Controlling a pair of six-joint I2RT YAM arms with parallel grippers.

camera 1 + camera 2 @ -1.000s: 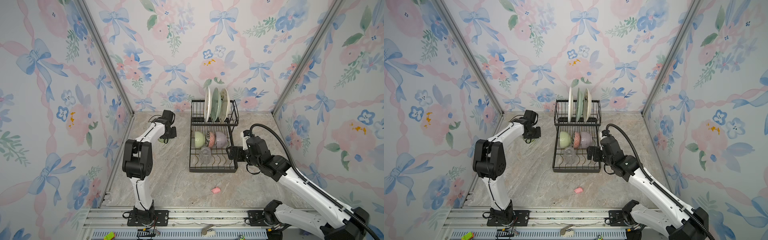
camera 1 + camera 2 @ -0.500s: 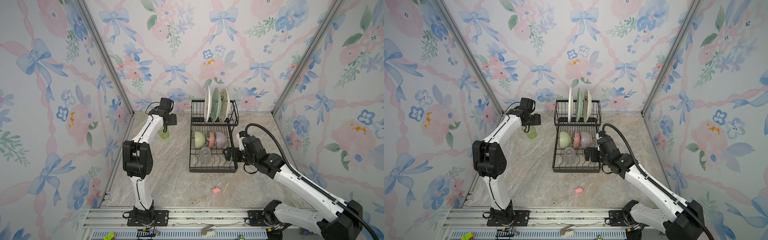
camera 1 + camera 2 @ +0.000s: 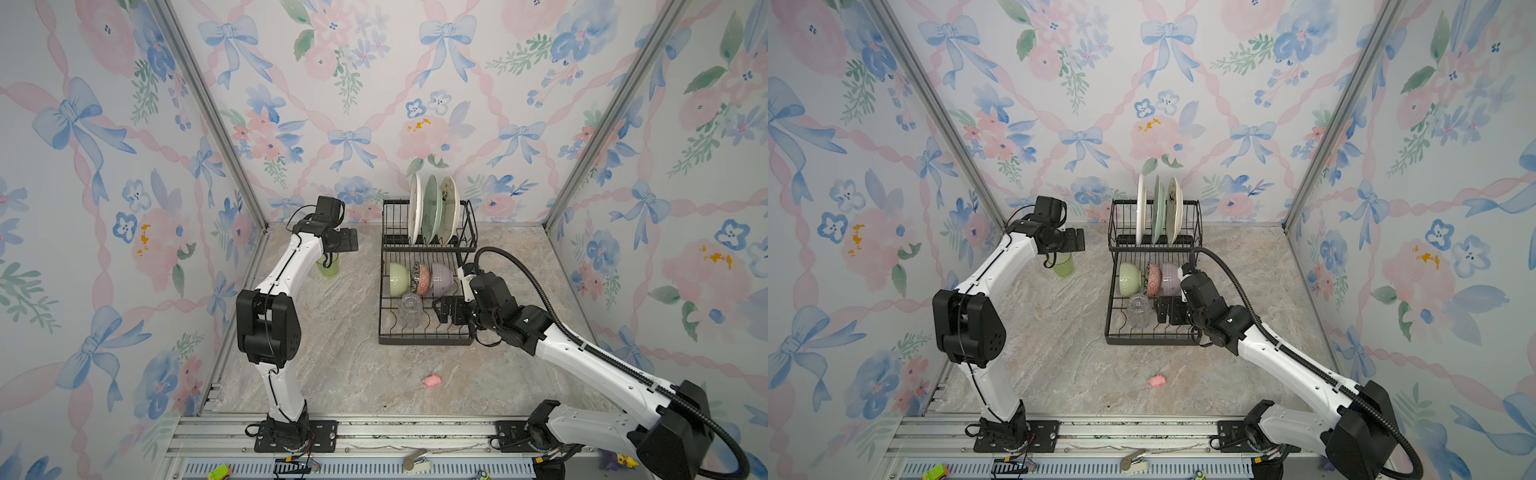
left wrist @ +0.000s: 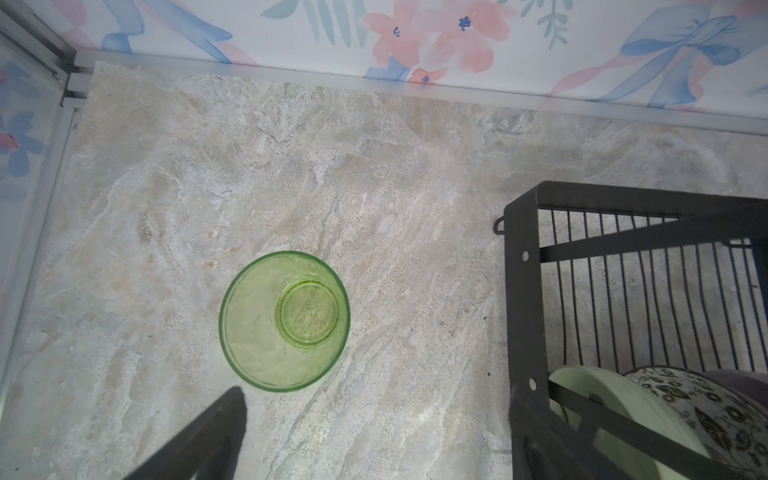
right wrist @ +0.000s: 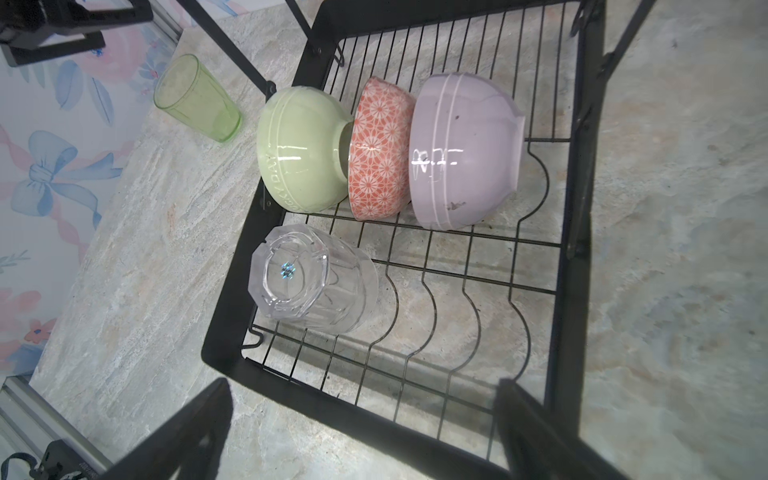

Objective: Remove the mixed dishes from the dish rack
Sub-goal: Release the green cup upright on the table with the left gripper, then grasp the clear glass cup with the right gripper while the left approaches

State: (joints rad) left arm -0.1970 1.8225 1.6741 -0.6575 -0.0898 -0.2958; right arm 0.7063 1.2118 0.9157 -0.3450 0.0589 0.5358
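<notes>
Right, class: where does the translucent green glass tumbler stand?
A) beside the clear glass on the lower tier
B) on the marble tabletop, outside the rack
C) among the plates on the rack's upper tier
B: the translucent green glass tumbler stands upright on the marble tabletop, outside the black wire dish rack.

three walls (image 3: 374,104) papered in pale florals, blue bows and pink ribbons enclosed a beige marbled stone tabletop (image 3: 345,365). aluminium posts (image 3: 208,108) ran up both back corners, one near the left claw (image 3: 348,244). an aluminium rail (image 3: 415,428) edged the front. the light was soft and even.
</notes>
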